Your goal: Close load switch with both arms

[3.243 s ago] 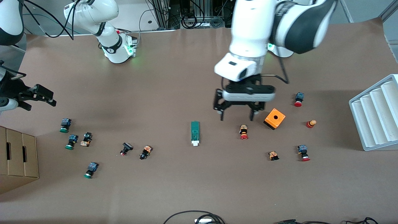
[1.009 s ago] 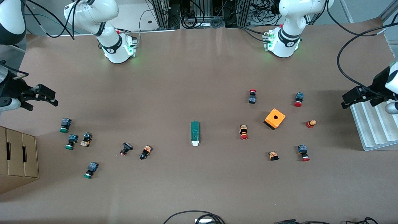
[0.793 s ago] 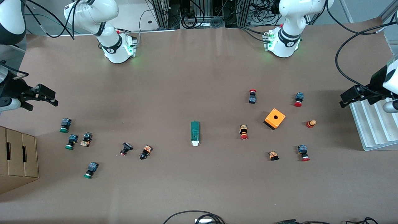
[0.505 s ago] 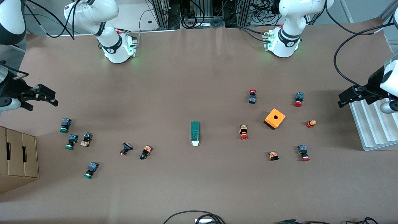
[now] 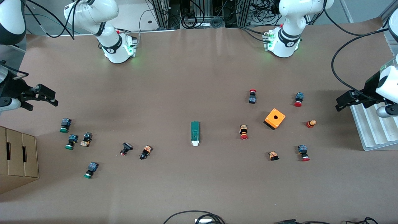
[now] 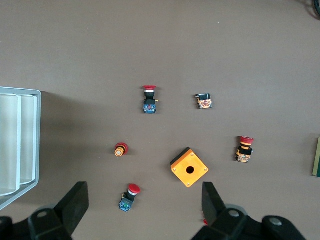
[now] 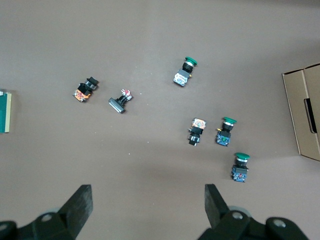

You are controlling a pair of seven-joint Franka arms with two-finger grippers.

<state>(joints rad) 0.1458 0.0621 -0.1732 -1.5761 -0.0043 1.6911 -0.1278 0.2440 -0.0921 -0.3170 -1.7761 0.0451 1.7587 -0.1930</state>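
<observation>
Front view: load switch [image 5: 195, 133] mid-table, no legible writing | left gripper [image 5: 345, 101], right gripper [image 5: 40, 96] fingers spread, empty

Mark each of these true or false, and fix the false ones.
1. The load switch lies on the table near its middle, with neither gripper touching it. True.
2. The left gripper is shut on the orange box. False: it is open, up by the white tray at the left arm's end.
3. The right gripper is open and holds nothing. True.
4. The cardboard box sits beside the white tray. False: it sits at the right arm's end of the table.
</observation>
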